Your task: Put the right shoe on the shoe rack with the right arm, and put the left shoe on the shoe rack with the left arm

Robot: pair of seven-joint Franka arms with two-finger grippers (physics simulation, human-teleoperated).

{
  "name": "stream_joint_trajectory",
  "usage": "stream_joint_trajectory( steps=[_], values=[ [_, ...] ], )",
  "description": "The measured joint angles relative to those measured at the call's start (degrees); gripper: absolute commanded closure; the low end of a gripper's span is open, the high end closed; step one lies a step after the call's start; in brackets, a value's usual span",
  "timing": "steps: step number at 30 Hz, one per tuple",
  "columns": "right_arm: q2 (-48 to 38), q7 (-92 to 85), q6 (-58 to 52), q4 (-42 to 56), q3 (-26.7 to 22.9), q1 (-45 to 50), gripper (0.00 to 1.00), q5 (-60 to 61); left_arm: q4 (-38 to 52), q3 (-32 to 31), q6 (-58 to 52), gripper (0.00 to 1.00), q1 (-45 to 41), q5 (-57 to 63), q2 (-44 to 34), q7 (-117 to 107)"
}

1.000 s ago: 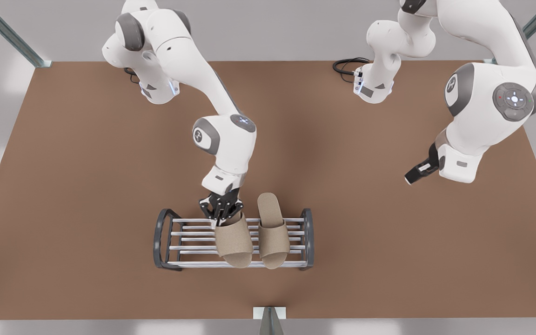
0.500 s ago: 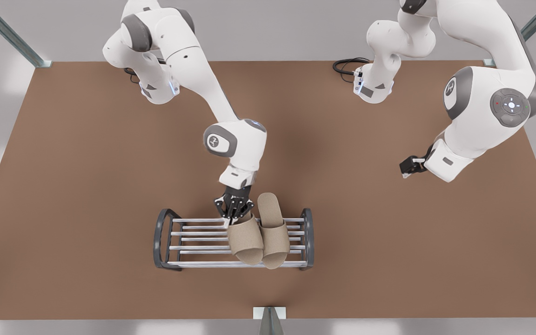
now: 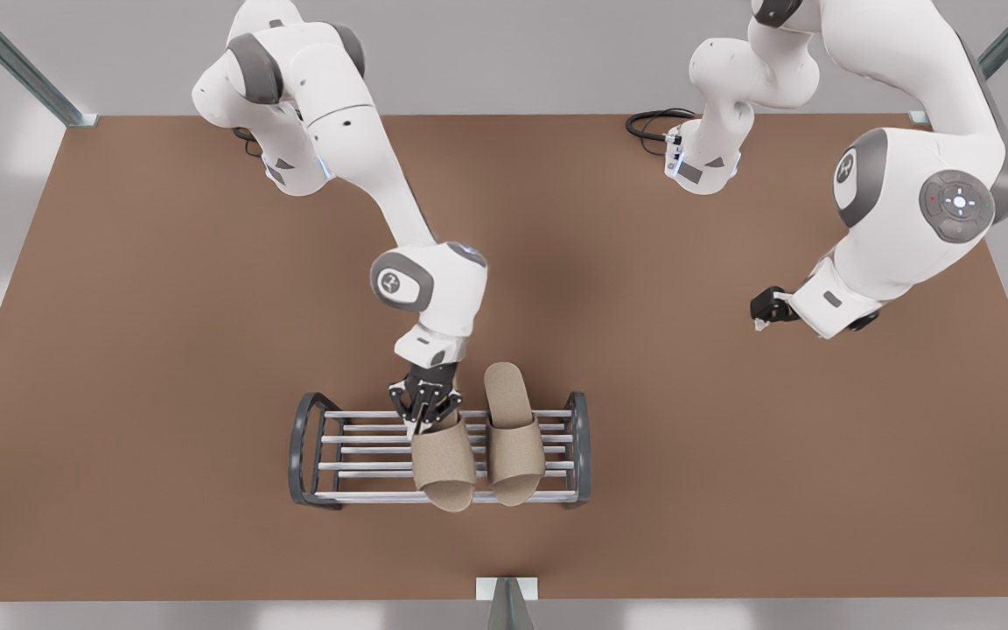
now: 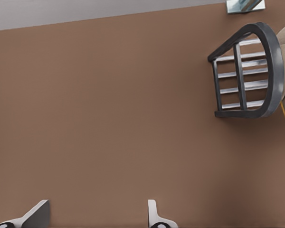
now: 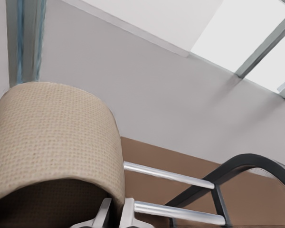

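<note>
The rack (image 3: 439,457) stands near the middle of the desk's (image 3: 163,350) near edge, its silver bars running parallel to that edge between 2 dark arched end frames. 2 beige slippers lie across the bars on the half toward the front view's right, side by side and a narrow gap apart, long axes square to the bars, straps and open toes toward the near edge, heels toward the arms' bases.

The left shoe (image 3: 513,435) lies flat, its heel overhanging the rack's far bar. The right shoe (image 3: 444,466) sits beside it on the front view's left, its toe end reaching slightly past the near bar. The right gripper (image 3: 422,408) is at this slipper's heel end; in the right wrist view its fingers (image 5: 104,214) are nearly together, pinched on the slipper's edge with the strap (image 5: 52,137) arching just beyond them.

The left gripper (image 3: 764,311) hangs above bare desk well toward the front view's right edge, holding nothing, this arm waiting. The left wrist view shows its 2 fingertips (image 4: 35,214) spread wide apart.

The rack's other half has bare bars, and open desk lies all around the rack.
</note>
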Motion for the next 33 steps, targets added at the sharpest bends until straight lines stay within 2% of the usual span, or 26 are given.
stream_joint_trajectory(
  steps=[3,4,6,7,19,33],
  values=[
    [0.0,1.5,0.3,-1.5,0.0,0.3,0.71,-1.1,0.0,0.0,0.0,0.0,0.0,0.0,0.0,1.2],
    [0.0,2.0,0.4,-1.8,0.0,0.4,0.61,-1.4,0.1,0.0,0.0,0.0,0.0,0.0,0.0,1.6],
    [0.0,3.0,0.3,-2.0,0.0,0.5,0.16,-2.3,0.1,0.0,0.1,0.0,0.0,0.1,0.1,2.2],
    [0.1,3.6,0.2,-2.1,0.0,0.5,0.0,-3.0,0.1,0.0,0.1,0.0,0.0,0.1,0.1,2.5],
    [-0.3,7.0,0.6,-2.4,0.7,-0.2,0.0,-4.7,0.1,0.0,0.2,0.0,0.0,0.1,0.1,5.1],
    [-10.4,4.7,2.1,-13.5,0.8,-2.3,0.0,-8.2,0.1,0.0,0.4,0.0,0.0,0.2,0.0,6.5]
  ],
)
